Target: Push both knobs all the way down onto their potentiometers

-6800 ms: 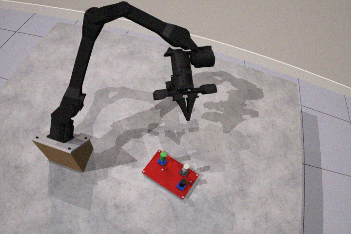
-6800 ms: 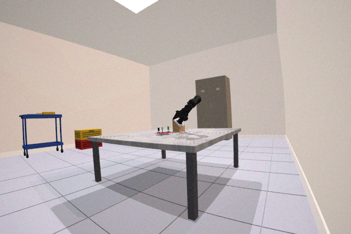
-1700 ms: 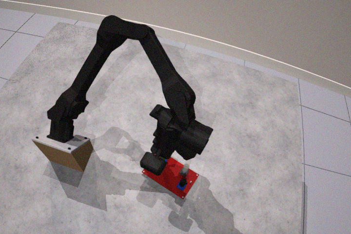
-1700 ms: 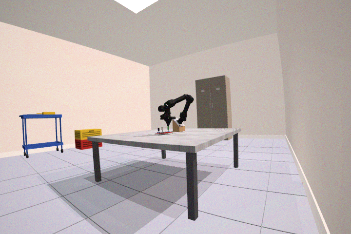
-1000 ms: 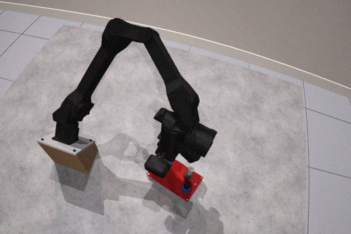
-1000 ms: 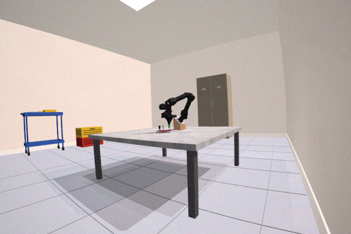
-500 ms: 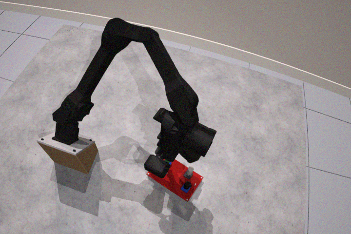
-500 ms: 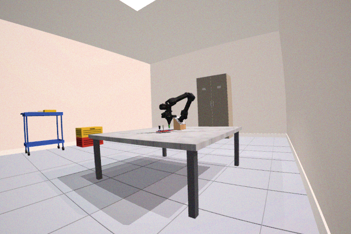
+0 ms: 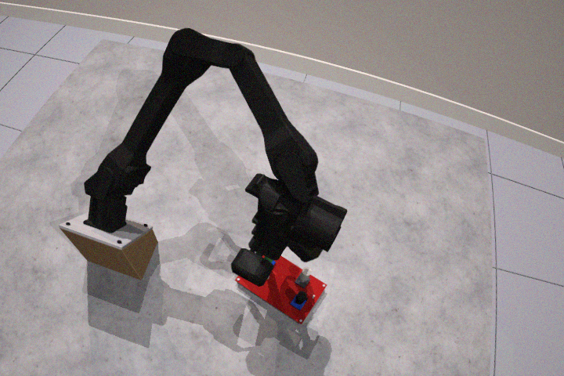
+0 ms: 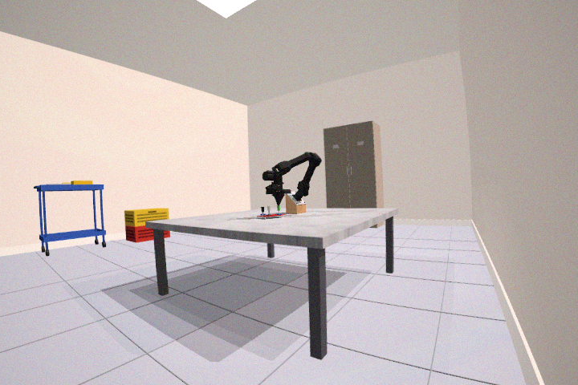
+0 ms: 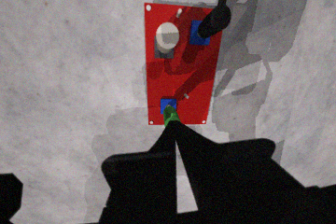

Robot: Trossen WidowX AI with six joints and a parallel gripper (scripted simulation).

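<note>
The red circuit board (image 9: 279,283) (image 10: 274,215) (image 11: 175,84) stands on the table. My gripper (image 10: 278,204) (image 11: 173,124) is shut and empty. Its joined fingertips are right at the top of the green knob (image 10: 278,208) (image 11: 170,114), which stands over a blue potentiometer (image 11: 167,105) at the board's near end in the wrist view. The black knob (image 9: 300,297) (image 10: 262,208) (image 11: 217,20) stands tall over another blue potentiometer (image 9: 298,304) (image 11: 197,35) at the far end. In the top view my fingertips are hidden by the gripper's body. Whether the green knob touches its potentiometer is unclear.
A pale, round-topped part (image 9: 305,276) (image 11: 167,35) on a grey base stands beside the black knob. Small pale pins (image 11: 179,12) (image 11: 186,96) stick up from the board. The arm's wooden base block (image 9: 110,259) (image 10: 295,207) stands on the table (image 9: 403,222).
</note>
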